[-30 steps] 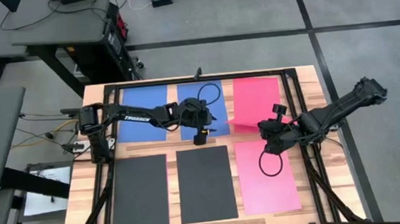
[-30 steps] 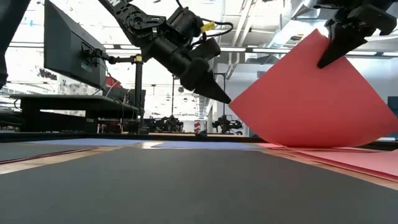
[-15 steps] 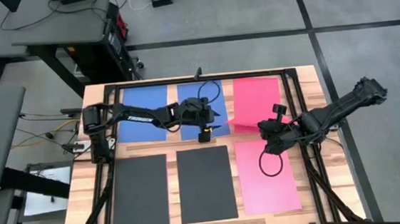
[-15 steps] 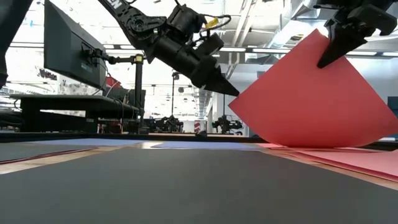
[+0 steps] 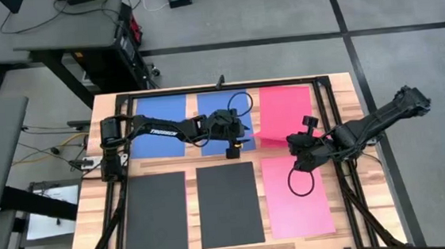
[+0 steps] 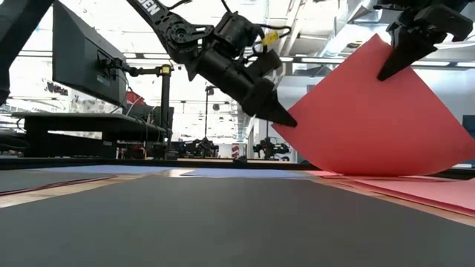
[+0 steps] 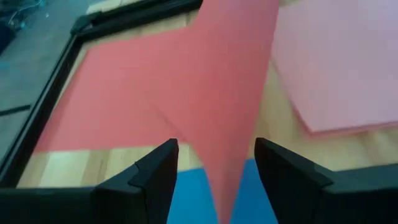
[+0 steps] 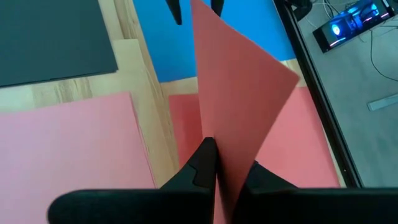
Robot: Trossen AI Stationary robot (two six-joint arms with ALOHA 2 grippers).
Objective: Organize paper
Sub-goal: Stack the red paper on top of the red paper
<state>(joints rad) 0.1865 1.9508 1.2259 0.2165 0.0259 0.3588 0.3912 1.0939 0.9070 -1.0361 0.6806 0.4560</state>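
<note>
The paper lies in separate stacks: two blue (image 5: 160,124) at the far side, two dark (image 5: 229,203) at the near side, one pink (image 5: 296,197) near right. The red sheet (image 5: 286,107) at the far right is curled up at its near edge, and my right gripper (image 8: 214,165) is shut on it. My left gripper (image 7: 214,180) is open, one finger on each side of the raised corner (image 6: 286,124) that points toward the table's left. No touch shows there. My right gripper pinches the red sheet's raised near edge (image 8: 225,152) between its two fingers, one layer, coming slanting down from the table's right. The held edge stands high above the table (image 6: 386,44), and the sheet curves down from it with its far part lying flat.
A black frame (image 5: 330,132) runs around the work area on the wooden table, with rails along both sides. Behind the table stand a desk and a monitor (image 6: 82,63). A cable loop (image 5: 299,184) hangs from my right arm over the pink sheet.
My left gripper has moved toward the table's right edge and slightly down, from over the middle blue sheet up to the raised corner of the red sheet. My right gripper and the red sheet have kept still.
</note>
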